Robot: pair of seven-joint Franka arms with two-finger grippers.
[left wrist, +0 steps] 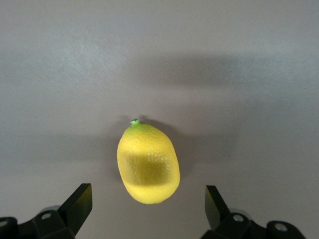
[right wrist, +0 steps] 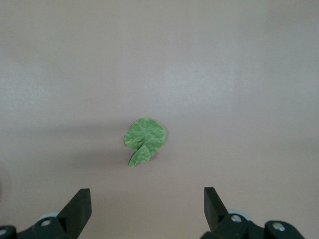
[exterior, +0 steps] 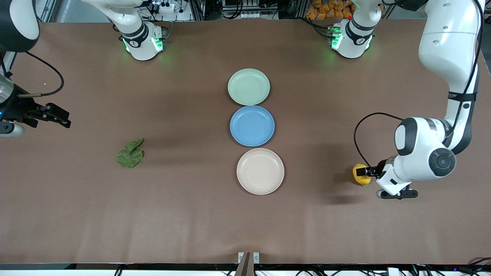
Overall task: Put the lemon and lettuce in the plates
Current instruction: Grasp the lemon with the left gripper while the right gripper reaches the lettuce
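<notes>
The yellow lemon (exterior: 360, 176) lies on the brown table toward the left arm's end. My left gripper (exterior: 369, 171) hangs low right beside it, open. In the left wrist view the lemon (left wrist: 148, 163) reaches between the spread fingers of the left gripper (left wrist: 148, 189), touching neither. The crinkled green lettuce (exterior: 130, 154) lies flat toward the right arm's end. My right gripper (exterior: 57, 115) hovers open over the table's end there. In its wrist view the lettuce (right wrist: 145, 139) lies ahead of the right gripper (right wrist: 147, 191). The mint green plate (exterior: 248, 73) and the beige plate (exterior: 260, 191) hold nothing.
A blue plate (exterior: 252, 142) sits between the two other plates in a row down the table's middle, the mint one nearest the robots' bases. Bare brown tabletop (exterior: 191, 214) surrounds the plates, the lemon and the lettuce.
</notes>
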